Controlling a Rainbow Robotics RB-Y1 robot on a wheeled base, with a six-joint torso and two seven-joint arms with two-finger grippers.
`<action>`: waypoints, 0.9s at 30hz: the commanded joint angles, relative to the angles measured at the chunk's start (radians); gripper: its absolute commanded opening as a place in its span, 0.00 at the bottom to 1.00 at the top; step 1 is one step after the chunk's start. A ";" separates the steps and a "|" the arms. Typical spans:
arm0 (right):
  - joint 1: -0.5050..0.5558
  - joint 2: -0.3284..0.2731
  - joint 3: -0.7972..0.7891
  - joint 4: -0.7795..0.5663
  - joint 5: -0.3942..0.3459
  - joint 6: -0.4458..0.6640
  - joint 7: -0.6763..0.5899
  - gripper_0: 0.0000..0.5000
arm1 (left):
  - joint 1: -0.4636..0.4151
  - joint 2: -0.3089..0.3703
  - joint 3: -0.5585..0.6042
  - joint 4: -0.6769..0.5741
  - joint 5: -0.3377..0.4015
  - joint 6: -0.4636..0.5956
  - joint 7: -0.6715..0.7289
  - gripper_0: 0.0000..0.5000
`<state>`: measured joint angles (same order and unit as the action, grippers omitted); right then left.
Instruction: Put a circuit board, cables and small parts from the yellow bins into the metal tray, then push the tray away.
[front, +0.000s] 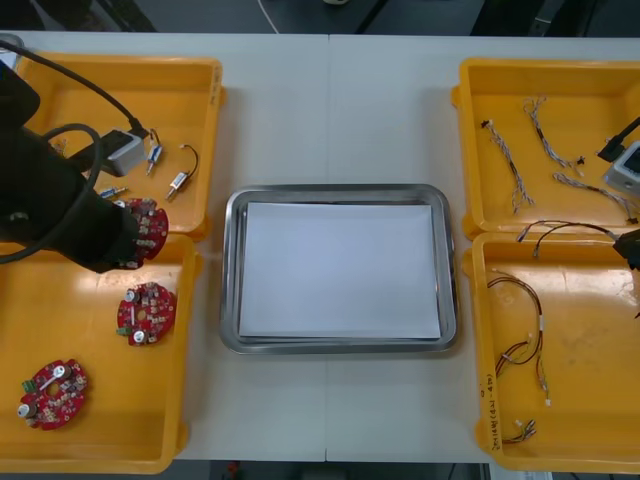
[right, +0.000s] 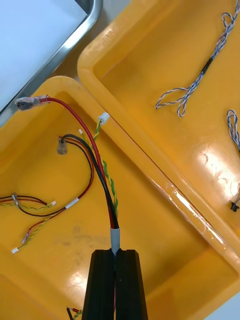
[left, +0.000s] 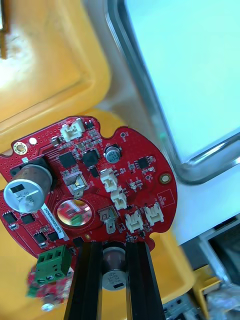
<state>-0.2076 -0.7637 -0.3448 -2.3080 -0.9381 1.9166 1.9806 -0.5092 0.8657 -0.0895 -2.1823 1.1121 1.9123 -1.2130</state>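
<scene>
A: So, left gripper (left: 114, 249), state?
B: Jaws pinching a red board (left: 100, 180) at its edge. The fingers (left: 90, 285) sit either side of a small cylinder on it.
A: Where's the board?
B: Over the seam between the far left bin (front: 110, 90) and near left bin (front: 100, 440), on the tray side. In the left wrist view the tray corner is near it.
A: Right gripper?
B: Right gripper (right: 115, 252) is at the table's right edge, over the near right bin (front: 590, 390). Jaws almost pressed together, pinching a cable (right: 100, 165) at its white sleeve. It has red, black and green-yellow strands, which fan out from the fingers over that bin. The red lead's clear tip is over the rim nearest the tray.
A: Tray?
B: Tray (front: 340, 192) sits between the bins, white inside.
A: Rest?
B: 2 loose boards in the near left bin, 1 (front: 147, 312) nearer the tray and 1 (front: 55, 393) toward the table's left edge. Small metal parts (front: 180, 182) are in the far left bin. Blue-white cables (front: 510, 160) are in the far right bin (front: 480, 100). Red-black cables (front: 525, 305) lie on the near right bin floor.
</scene>
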 joint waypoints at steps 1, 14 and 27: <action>-0.027 -0.042 0.016 -0.034 -0.022 0.003 -0.039 0.00 | -0.109 -0.090 -0.104 -0.024 -0.047 0.008 0.095 0.00; -0.035 -0.040 0.016 -0.036 -0.033 0.003 -0.034 0.00 | -0.229 -0.244 -0.357 -0.024 -0.173 0.008 0.302 0.00; -0.036 -0.040 0.024 -0.036 -0.014 0.003 -0.039 0.00 | -0.227 -0.303 -0.555 0.062 -0.324 -0.067 0.380 0.00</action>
<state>-0.2163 -0.7674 -0.3357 -2.3133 -0.9617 1.9167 1.9805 -0.6981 0.5954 -0.6131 -2.1424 0.8137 1.8849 -0.8506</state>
